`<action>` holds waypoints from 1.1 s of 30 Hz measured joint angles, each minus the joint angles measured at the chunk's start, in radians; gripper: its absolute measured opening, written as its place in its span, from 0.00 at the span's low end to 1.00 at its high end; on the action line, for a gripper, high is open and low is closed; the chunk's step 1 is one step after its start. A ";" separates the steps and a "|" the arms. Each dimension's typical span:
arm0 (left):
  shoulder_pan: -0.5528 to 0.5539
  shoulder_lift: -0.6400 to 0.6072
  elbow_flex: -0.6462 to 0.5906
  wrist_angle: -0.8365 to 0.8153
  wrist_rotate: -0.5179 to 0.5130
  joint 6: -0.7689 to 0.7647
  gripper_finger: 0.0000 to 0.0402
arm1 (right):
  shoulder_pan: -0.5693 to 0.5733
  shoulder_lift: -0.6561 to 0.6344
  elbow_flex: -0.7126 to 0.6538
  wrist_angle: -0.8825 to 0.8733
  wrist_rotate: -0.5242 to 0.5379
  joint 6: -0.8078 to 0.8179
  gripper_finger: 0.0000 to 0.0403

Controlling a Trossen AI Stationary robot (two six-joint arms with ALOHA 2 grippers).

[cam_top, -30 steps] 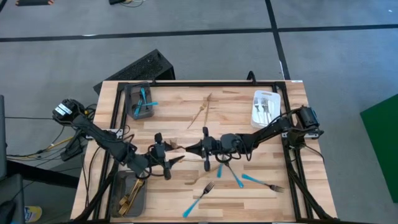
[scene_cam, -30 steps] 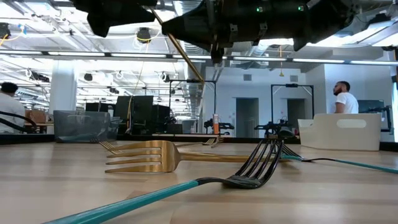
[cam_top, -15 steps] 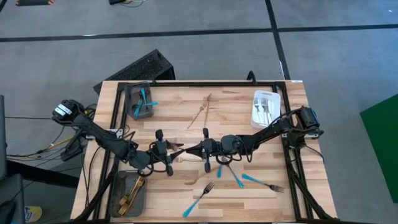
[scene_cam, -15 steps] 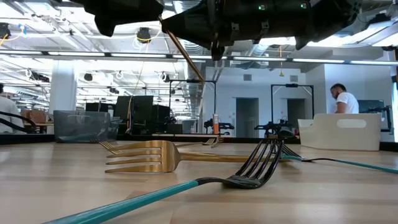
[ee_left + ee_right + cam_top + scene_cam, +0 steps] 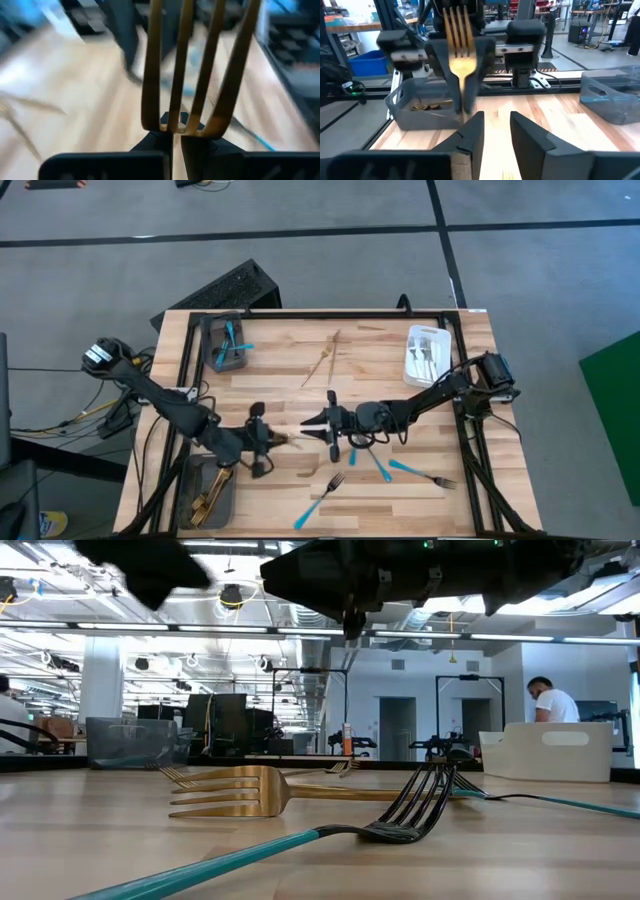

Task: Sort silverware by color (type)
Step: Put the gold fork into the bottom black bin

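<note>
The pale wooden plank surface (image 5: 390, 360) stands on grey carpet; behind it the low view shows a bright workshop with a person (image 5: 553, 700) at a desk. At 11 o'clock a grey tray (image 5: 212, 330) holds blue-handled pieces; at 2 o'clock a white tray (image 5: 441, 340) holds silver ones; at 7 o'clock another grey tray (image 5: 192, 480) holds gold ones. Near the middle, the left tool (image 5: 268, 440) is clamped on a gold fork (image 5: 459, 35), tines upward. The right tool (image 5: 316, 423), facing it, has parted fingers and holds nothing. Loose blue-handled forks (image 5: 322, 500) lie toward 5 o'clock.
</note>
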 joint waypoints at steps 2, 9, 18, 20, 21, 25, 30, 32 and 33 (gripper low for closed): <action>-0.019 -0.026 0.048 -0.214 0.071 -0.115 0.02 | 0.005 0.000 0.000 -0.003 0.003 0.000 0.31; -0.096 -0.048 0.178 -0.621 0.397 -0.496 0.04 | 0.007 0.000 0.000 -0.014 0.005 0.000 0.31; -0.199 -0.047 0.305 -0.726 0.468 -0.694 0.04 | 0.006 0.000 0.000 -0.037 0.008 0.008 0.31; -0.226 -0.048 0.320 -0.746 0.472 -0.727 0.04 | 0.006 0.000 0.000 -0.050 0.009 0.016 0.31; -0.241 -0.048 0.324 -0.764 0.471 -0.740 0.04 | 0.006 0.000 0.000 -0.061 0.009 0.018 0.31; -0.320 -0.047 0.324 -0.837 0.458 -0.845 0.04 | 0.006 0.000 0.000 -0.090 0.011 0.029 0.31; -0.429 -0.047 0.324 -0.917 0.390 -1.004 0.04 | 0.006 0.000 0.000 -0.095 0.011 0.042 0.31; -0.470 -0.047 0.324 -0.946 0.357 -1.053 0.04 | 0.006 0.000 0.000 -0.096 0.011 0.042 0.31; -0.485 -0.047 0.324 -0.963 0.339 -1.075 0.04 | 0.006 0.000 0.000 -0.096 0.011 0.042 0.31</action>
